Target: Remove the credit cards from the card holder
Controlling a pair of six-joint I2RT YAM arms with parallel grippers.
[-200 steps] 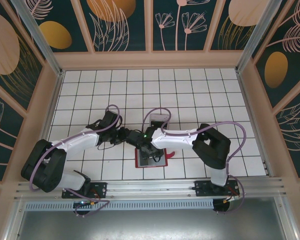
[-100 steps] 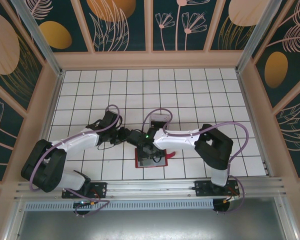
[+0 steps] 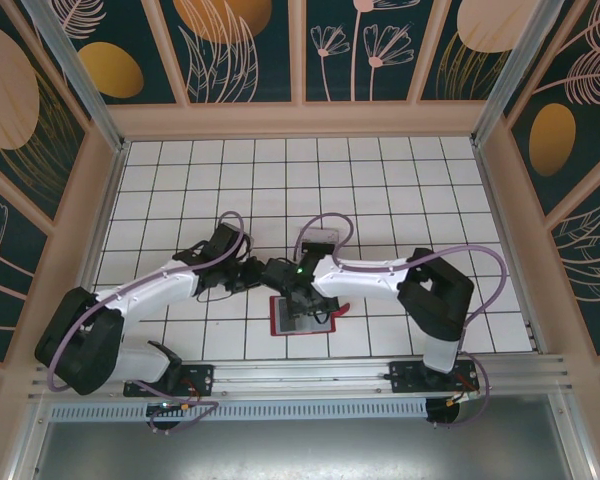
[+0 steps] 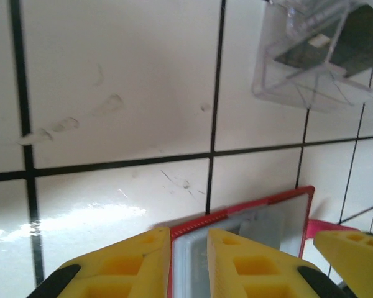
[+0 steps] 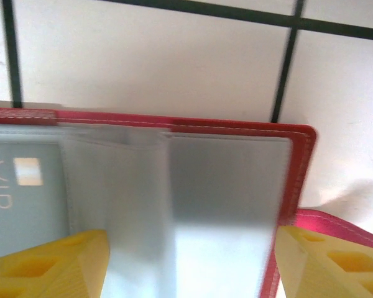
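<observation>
Card holder (image 5: pixel 236 186) is laid open on the near tiled surface (image 3: pixel 400 190), its red edge near the closing left gripper (image 4: pixel 188 236) jaws. Right gripper (image 5: pixel 189 242) jaws are spread wide over a tucked-in pale VIP card (image 5: pixel 22 186). Clear tray (image 4: pixel 298 87) is parked just beyond.

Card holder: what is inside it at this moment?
The open card holder shows grey lining and one pale card marked VIP. Any cards beneath the lining are covered.

Glossy tiles (image 4: pixel 112 93); clr plastic tray (image 4: pixel 311 62); stitched card holder (image 5: pixel 236 128)
</observation>
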